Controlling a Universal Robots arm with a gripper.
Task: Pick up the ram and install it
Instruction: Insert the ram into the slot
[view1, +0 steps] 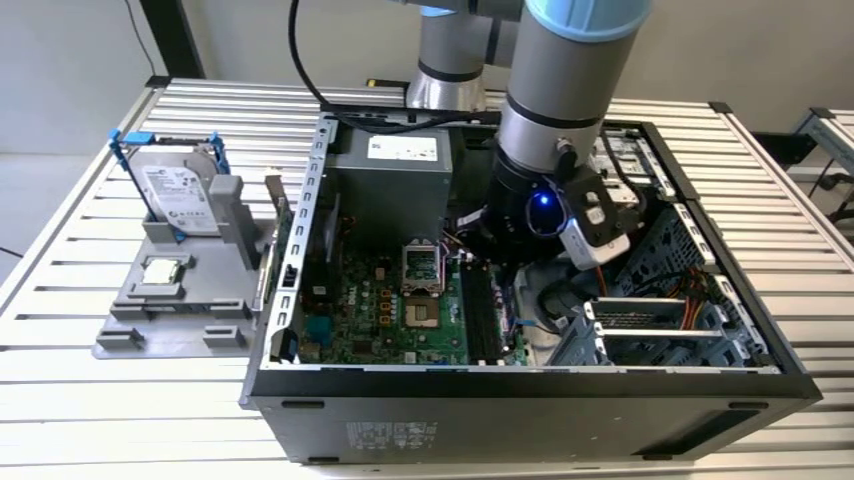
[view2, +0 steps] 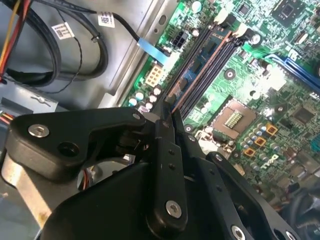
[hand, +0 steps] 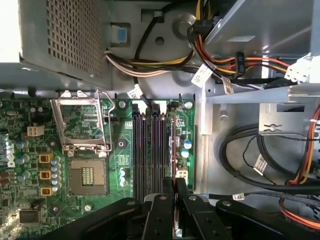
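Computer case (view1: 310, 190), open: I log motherboard (view1: 387, 310) and memory slots (hand: 147, 150) inside; gripper (hand: 174, 184) pinched narrowly on the ram (hand: 173, 150), edge-on alongside the slots.

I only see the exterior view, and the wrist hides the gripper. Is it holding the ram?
Observer: Yes. In both wrist views the gripper is shut on the ram.
Operator: Where is the ram?
Observer: In the first wrist view it lies along the outermost of the slots, by the edge of the board.
Operator: Is it seated?
Observer: I cannot tell, but the other slots look empty.
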